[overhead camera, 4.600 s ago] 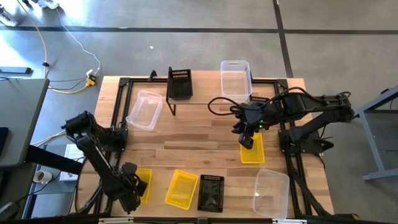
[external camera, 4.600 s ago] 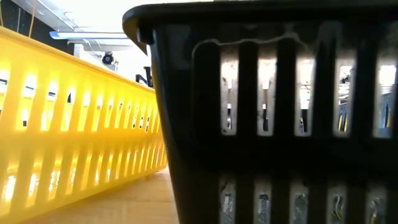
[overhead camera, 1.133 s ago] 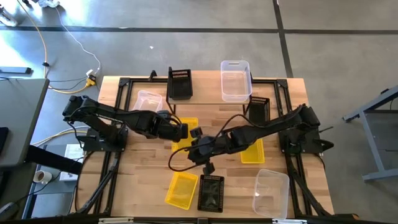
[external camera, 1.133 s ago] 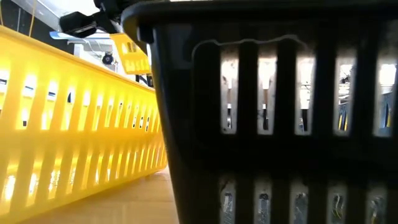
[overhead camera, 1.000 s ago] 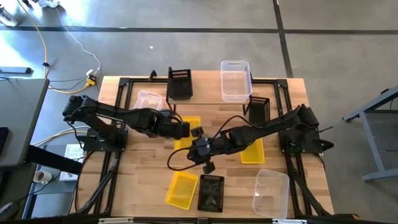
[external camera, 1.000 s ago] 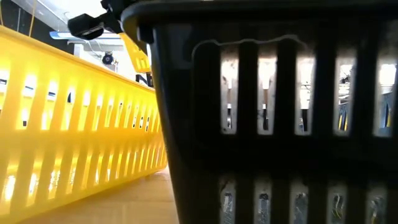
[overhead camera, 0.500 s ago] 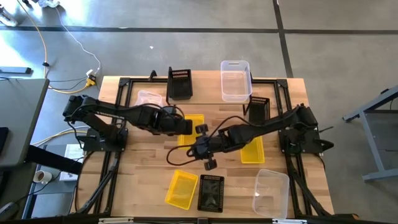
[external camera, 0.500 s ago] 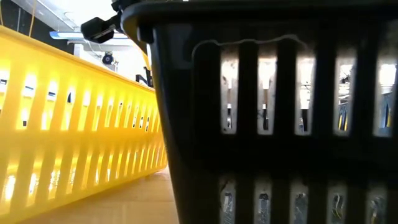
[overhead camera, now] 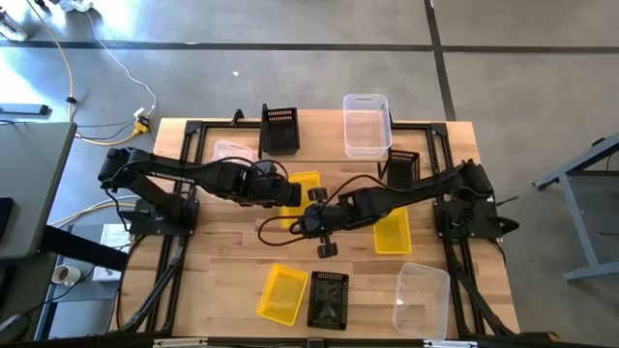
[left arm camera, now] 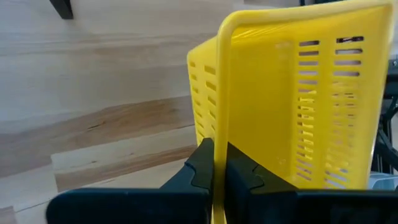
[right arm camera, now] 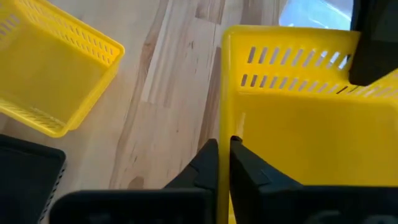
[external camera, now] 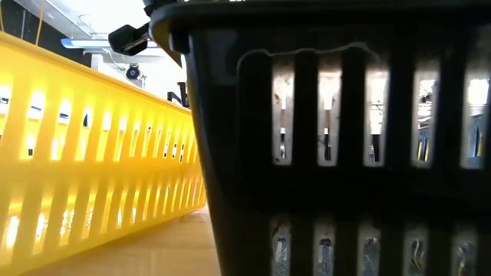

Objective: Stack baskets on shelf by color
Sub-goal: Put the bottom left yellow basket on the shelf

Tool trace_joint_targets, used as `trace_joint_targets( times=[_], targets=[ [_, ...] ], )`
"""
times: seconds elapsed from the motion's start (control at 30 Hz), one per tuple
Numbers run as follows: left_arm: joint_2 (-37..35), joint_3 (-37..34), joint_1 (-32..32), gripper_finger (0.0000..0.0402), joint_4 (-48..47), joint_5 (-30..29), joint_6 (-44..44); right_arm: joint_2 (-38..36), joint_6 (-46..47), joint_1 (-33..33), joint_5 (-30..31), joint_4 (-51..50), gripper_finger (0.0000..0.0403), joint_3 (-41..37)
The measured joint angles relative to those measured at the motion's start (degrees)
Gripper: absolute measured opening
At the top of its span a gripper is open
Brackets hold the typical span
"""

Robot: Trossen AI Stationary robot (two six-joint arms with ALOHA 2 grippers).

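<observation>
A grey concrete floor with dark seams and a loose yellow cable surrounds the wooden table (overhead camera: 232,253), whose top is edged with black frame rails. Over the middle of the table both arms meet at one yellow basket (overhead camera: 302,190), which is raised and tilted. The left gripper (left arm camera: 214,169) has its fingers pressed together on the thin rim of that basket, with the slotted wall rising just beyond them. The right gripper (right arm camera: 224,158) comes in from the opposite side and pinches another edge of the same basket, fingers drawn in tight on the plastic. Just beside the right gripper, towards the right arm's base, a second yellow basket (overhead camera: 392,232) lies flat on the table, and nearer the front edge a third yellow basket (overhead camera: 282,294) sits touching a black mesh basket (overhead camera: 328,300), with a clear bin (overhead camera: 422,300) farther to the right. Behind the grippers, the low shelf (overhead camera: 324,155) carries a black basket (overhead camera: 280,130) and a clear basket (overhead camera: 367,124). Another clear bin (overhead camera: 230,154) shows partly under the left arm, and a third black basket (overhead camera: 401,168) stands near the right arm.
</observation>
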Motion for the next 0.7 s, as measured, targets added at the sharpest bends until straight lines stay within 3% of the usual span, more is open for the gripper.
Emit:
trace_joint_targets(
  times=[0.37, 0.7],
  targets=[
    [0.0, 0.0, -0.1, 0.0077, 0.3, 3.7, 0.1, 0.0, 5.8, 0.4, 0.0, -2.0, 0.0001, 0.0],
    [-0.8, 0.0, 0.5, 0.0127, -0.1, 6.4, 13.3, -0.1, 14.3, 2.0, -1.0, -7.7, 0.0000, 0.0]
  ],
)
